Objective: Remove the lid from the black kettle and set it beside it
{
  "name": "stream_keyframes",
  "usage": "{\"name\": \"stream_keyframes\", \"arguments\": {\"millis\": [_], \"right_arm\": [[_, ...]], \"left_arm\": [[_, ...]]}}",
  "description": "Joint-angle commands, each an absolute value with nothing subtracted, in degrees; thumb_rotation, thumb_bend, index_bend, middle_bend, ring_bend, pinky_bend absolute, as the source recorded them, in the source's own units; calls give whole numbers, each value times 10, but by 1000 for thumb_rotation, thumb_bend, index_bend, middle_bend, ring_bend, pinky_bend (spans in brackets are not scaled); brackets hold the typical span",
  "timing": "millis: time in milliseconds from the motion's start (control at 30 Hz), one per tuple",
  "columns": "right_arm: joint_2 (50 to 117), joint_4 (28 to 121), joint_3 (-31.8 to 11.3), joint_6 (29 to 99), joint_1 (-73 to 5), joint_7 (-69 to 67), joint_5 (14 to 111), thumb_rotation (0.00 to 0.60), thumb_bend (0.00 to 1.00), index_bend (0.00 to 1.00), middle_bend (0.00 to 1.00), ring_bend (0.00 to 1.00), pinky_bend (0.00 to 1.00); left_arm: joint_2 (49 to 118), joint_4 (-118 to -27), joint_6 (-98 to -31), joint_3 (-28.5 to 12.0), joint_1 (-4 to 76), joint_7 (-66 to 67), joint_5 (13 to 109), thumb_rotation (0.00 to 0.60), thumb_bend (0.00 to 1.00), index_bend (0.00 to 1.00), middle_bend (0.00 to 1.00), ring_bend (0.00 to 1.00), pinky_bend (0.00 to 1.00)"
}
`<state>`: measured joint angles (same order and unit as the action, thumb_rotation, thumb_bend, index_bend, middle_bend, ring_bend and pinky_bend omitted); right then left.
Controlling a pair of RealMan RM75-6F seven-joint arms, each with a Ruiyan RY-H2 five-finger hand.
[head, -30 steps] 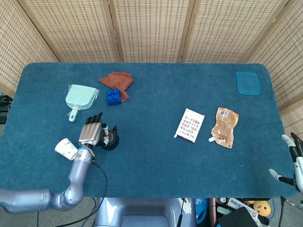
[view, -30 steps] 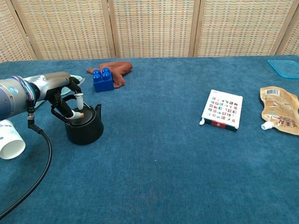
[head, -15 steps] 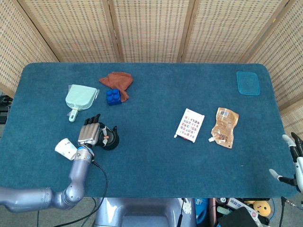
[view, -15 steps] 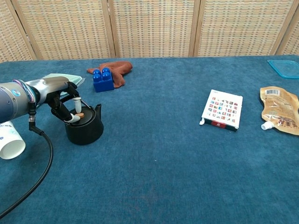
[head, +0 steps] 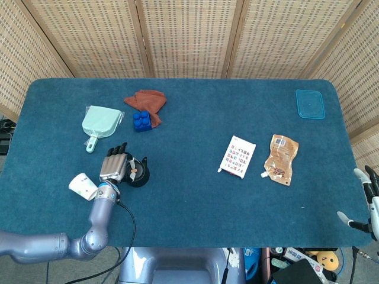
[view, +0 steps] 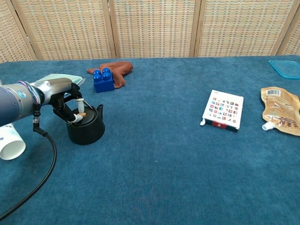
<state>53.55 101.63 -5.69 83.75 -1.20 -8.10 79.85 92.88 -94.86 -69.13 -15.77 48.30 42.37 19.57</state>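
Note:
The black kettle (view: 87, 131) stands on the blue table at the near left, also seen from above as the kettle (head: 141, 176). Its lid (view: 85, 119) sits on it, with a small orange knob on top. My left hand (view: 62, 99) reaches over the kettle from the left; a thumb and a finger close on the knob. From overhead the left hand (head: 115, 167) covers much of the lid. My right hand (head: 368, 202) hangs off the table's near right corner, fingers apart, holding nothing.
A paper cup (view: 9, 140) lies left of the kettle. Behind it are a mint dustpan (head: 100, 123), a blue brick (view: 103, 80) and a rust cloth (view: 119, 70). At the right lie a card booklet (view: 225, 109), a brown pouch (view: 281, 115) and a blue container lid (head: 310, 104).
My left hand has sunk lower over the kettle and its fingers have drawn in around the lid's knob. The kettle and the right hand have stayed put.

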Motion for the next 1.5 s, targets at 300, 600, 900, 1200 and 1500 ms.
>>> {"name": "stream_keyframes", "arguments": {"millis": [300, 600, 900, 1200, 1500], "right_arm": [[535, 1016, -57, 837, -13, -83, 800, 600, 0, 0, 0, 0, 0], [536, 1016, -57, 836, -13, -82, 798, 600, 0, 0, 0, 0, 0], [536, 1017, -56, 836, -13, -80, 800, 600, 0, 0, 0, 0, 0], [537, 1018, -54, 839, -12, -77, 803, 600, 0, 0, 0, 0, 0], [542, 1022, -51, 841, -12, -60, 809, 600, 0, 0, 0, 0, 0]], "left_arm": [[923, -959, -699, -158, 482, 421, 205, 600, 347, 635, 0, 0, 0], [912, -977, -705, -163, 478, 408, 222, 600, 347, 636, 0, 0, 0], [869, -1035, -721, -177, 466, 383, 258, 600, 347, 636, 0, 0, 0], [804, -1057, -709, -188, 441, 344, 258, 600, 348, 636, 0, 0, 0], [746, -1000, -647, -172, 404, 286, 247, 600, 348, 636, 0, 0, 0]]}}
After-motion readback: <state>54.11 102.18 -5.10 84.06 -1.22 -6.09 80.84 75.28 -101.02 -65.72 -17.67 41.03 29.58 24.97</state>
